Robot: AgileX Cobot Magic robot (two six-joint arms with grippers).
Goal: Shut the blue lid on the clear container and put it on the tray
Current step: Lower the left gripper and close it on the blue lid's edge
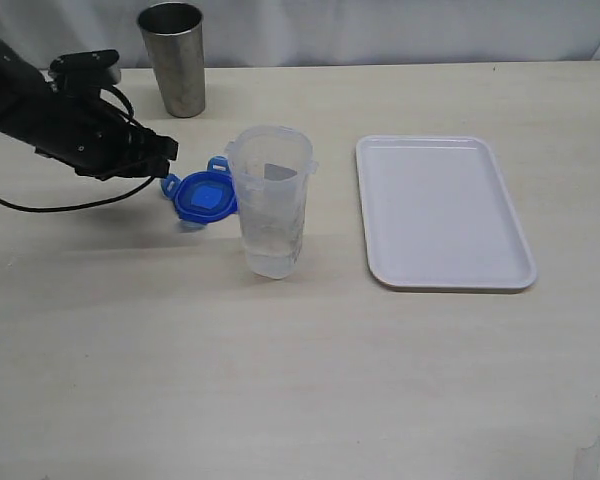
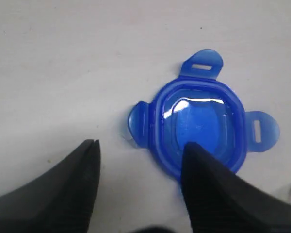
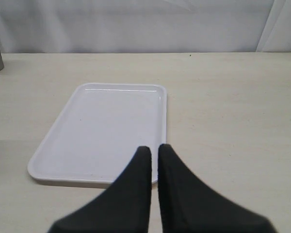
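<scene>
The blue lid [image 1: 205, 195] lies flat on the table, touching the left side of the clear container [image 1: 270, 200], which stands upright and uncovered. My left gripper [image 1: 165, 165] hovers just left of the lid. In the left wrist view the lid [image 2: 199, 124] shows its snap tabs, and the left gripper [image 2: 140, 144] is open: one finger overlaps the lid's near rim and the other is over bare table. The white tray [image 1: 445, 210] lies to the right of the container with nothing on it. The right gripper [image 3: 154, 148] is shut on nothing, near the tray [image 3: 102, 121]; the exterior view does not show it.
A grey steel cup [image 1: 172, 58] stands at the back left, behind the left arm. A black cable [image 1: 50, 207] trails from that arm across the table. A white backdrop runs along the table's far edge.
</scene>
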